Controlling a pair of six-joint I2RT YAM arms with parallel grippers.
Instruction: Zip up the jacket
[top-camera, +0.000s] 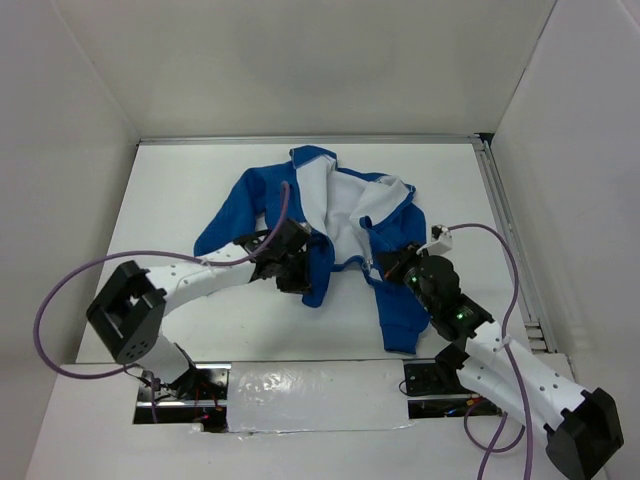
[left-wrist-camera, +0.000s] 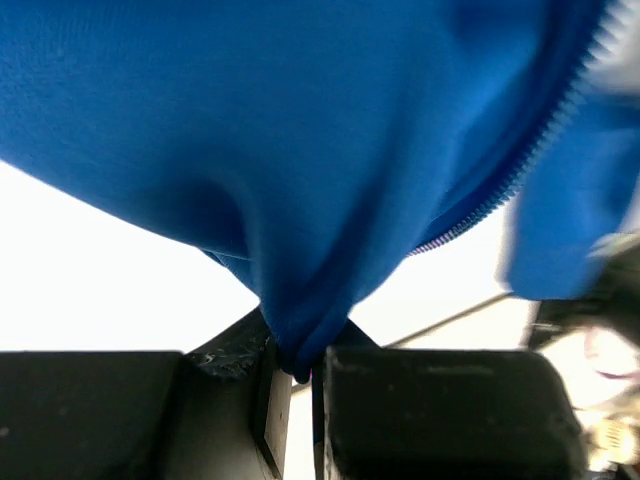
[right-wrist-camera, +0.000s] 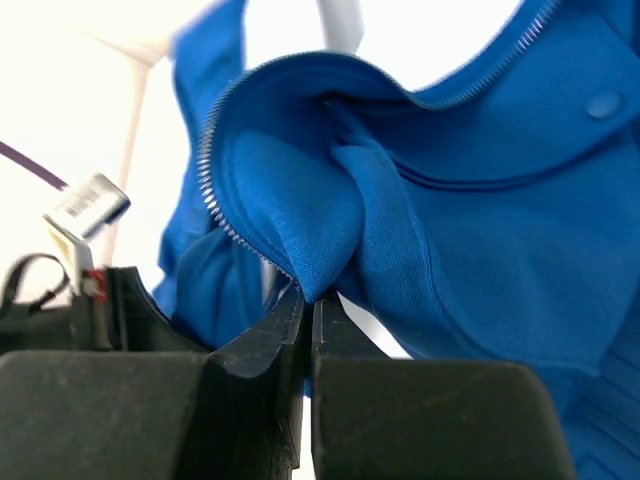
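Observation:
The bright blue jacket (top-camera: 330, 215) lies unzipped on the white table, its white lining showing in the middle. My left gripper (top-camera: 297, 272) is shut on a fold of the jacket's left front panel (left-wrist-camera: 300, 300), near the hem. My right gripper (top-camera: 392, 262) is shut on the right front panel (right-wrist-camera: 320, 250), right beside its zipper teeth (right-wrist-camera: 215, 190). Both pinched folds are lifted a little off the table. In the left wrist view the other zipper edge (left-wrist-camera: 520, 165) runs diagonally at the right. The zipper slider is not visible.
White walls enclose the table on three sides. A metal rail (top-camera: 510, 235) runs along the right edge. Purple cables (top-camera: 60, 300) loop from both arms. A small white tag (right-wrist-camera: 88, 208) sits by the right wrist.

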